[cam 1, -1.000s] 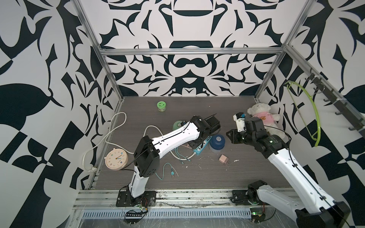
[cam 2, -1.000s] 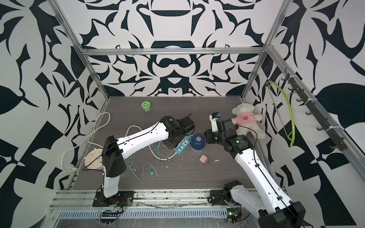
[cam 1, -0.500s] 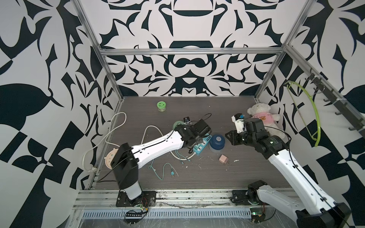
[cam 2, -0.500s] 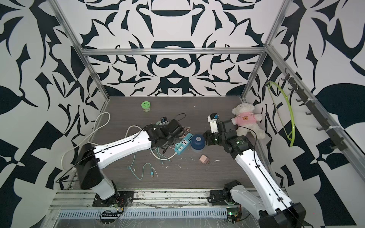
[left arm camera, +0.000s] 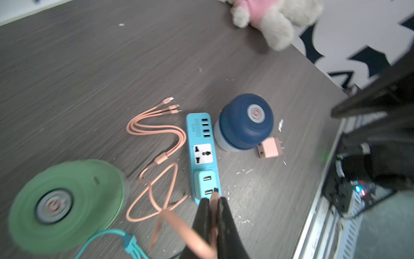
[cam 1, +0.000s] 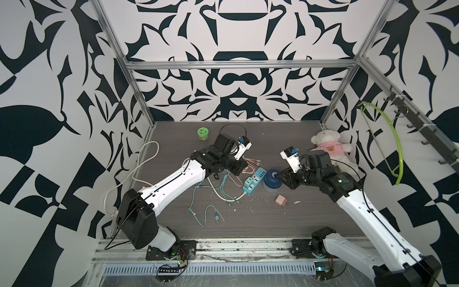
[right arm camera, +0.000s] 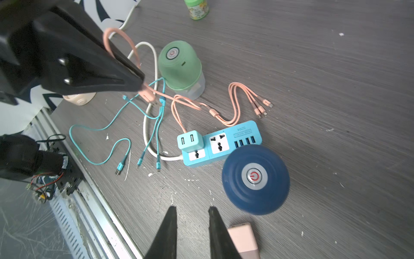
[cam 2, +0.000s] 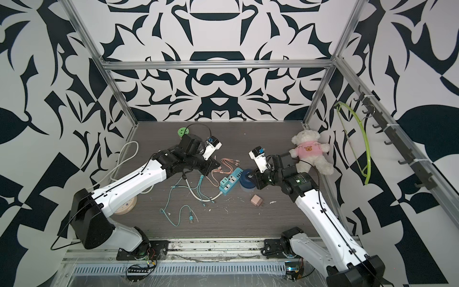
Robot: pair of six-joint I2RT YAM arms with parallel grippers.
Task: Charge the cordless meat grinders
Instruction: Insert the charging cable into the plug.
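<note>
The dark blue cordless meat grinder (cam 1: 272, 179) (cam 2: 247, 180) (right arm camera: 255, 179) stands beside a blue power strip (cam 1: 253, 180) (right arm camera: 221, 143). The mint green grinder (right arm camera: 179, 65) (left arm camera: 65, 206) stands behind the cables and is hidden under my left arm in both top views. My left gripper (left arm camera: 213, 199) (cam 1: 244, 170) is shut on the USB plug of a pink cable (right arm camera: 147, 96), held above the table near the strip's teal adapter (right arm camera: 190, 141). Beside the blue grinder my right gripper (right arm camera: 191, 208) (cam 1: 275, 175) hovers open and empty.
A pink wall charger (cam 1: 281, 200) (right arm camera: 243, 240) lies by my right fingers. Teal cables (cam 1: 208, 206) and a white cord (cam 1: 146, 159) sprawl front and left. A green jar (cam 1: 203, 133) stands at the back, a teddy bear (cam 1: 327, 149) at the right wall, a clock (cam 2: 125, 206) under my left arm.
My left gripper has drawn back to the left, away from the blue grinder, still holding the pink cable; its arm has swung round. The right arm has barely moved.
</note>
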